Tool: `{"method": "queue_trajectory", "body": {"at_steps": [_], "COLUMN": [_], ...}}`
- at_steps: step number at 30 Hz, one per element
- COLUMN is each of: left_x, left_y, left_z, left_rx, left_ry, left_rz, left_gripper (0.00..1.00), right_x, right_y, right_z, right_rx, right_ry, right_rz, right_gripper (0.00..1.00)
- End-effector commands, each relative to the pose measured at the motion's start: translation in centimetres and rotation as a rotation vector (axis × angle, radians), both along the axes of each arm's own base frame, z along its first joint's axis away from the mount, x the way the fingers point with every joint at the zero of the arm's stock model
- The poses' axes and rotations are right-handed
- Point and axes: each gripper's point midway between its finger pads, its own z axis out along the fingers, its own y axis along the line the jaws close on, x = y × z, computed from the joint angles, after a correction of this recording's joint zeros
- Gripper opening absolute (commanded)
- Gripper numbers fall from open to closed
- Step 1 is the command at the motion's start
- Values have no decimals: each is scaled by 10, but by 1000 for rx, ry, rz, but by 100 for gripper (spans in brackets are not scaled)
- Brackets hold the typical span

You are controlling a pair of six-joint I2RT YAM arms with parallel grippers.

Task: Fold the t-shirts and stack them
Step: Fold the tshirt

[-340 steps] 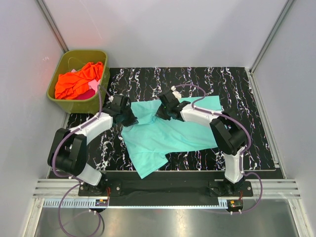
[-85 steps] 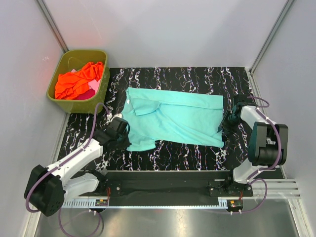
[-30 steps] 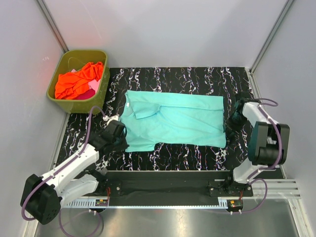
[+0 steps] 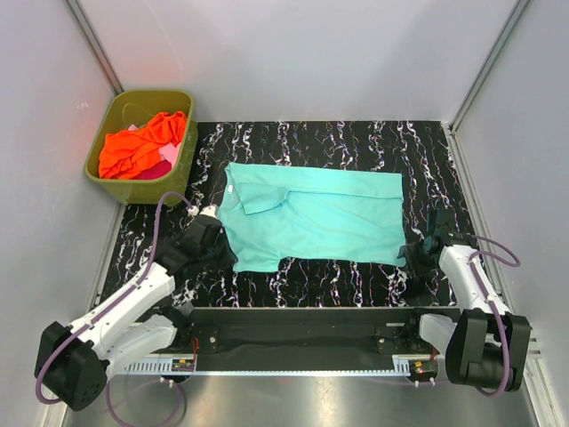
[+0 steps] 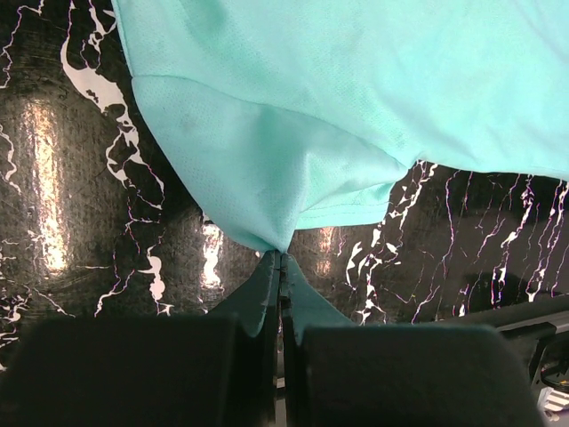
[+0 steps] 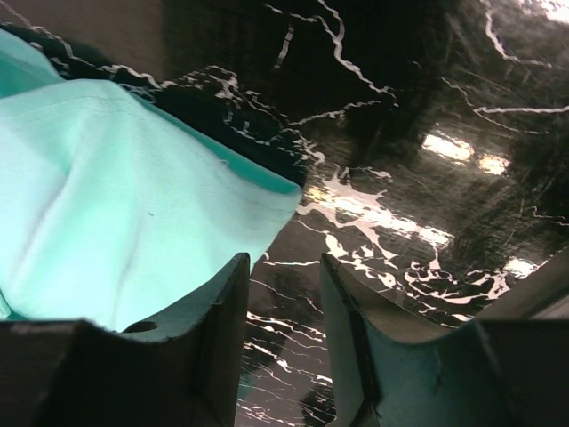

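Top external view is showing my left fingers [image 4: 218, 245] staying clamped shut on the near sleeve corner of the teal t-shirt [image 4: 320, 213]. That shirt is now lying across the middle of the desk [image 4: 356, 142] with its far side folded over. Further right, my right fingers [image 4: 420, 252] are arriving at the shirt's near right hem corner, having come down from farther along that edge a second ago. They are standing partly open with bare desk showing in the gap. The cloth is lying just beside one of them, and they are gripping nothing. I am judging that the far side's fold is finished and the near side's fold is coming up. Counting from the left, one olive tub [image 4: 147, 96] at the far left is holding one orange t-shirt [image 4: 138, 142] and one pink t-shirt [image 4: 149, 173]. With the teal one out on the desk, that is making three shirts, none fully folded yet.
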Motion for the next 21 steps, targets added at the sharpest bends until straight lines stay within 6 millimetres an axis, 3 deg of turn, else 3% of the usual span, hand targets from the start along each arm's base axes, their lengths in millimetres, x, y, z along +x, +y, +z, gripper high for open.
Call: {"method": "queue_trajectory", "body": {"at_steps": [1,4,9,14,20,21], "left_x": [13,14,15,15,17,16], "left_y": [-12,-12,-16,-16,-12,-11], "left_z": [25,27,33,36,24,23], "left_rx": [-67,-71,-88,-99,-51,-37], "left_ry": [-71,-78,-80,-87,-67,-68], "left_rz": [-3,3,-2,4,5,-6], "left_gripper": [0,0,0,0,0,10], "right_x": [-3,-9,-8,4,12,11], "right_y": [2,8,-1,-8,-10,-10], "right_z": [-2,-5,-11,-11,-20,-23], "right_rx": [26,58,16,-17,-24,-21], "right_ry": [-13,-32,-65,-82,-64,-51], "right_rz": [-48,-78,-116,-118,-118,-123], "right_gripper": [44,42,42,42,42,42]}}
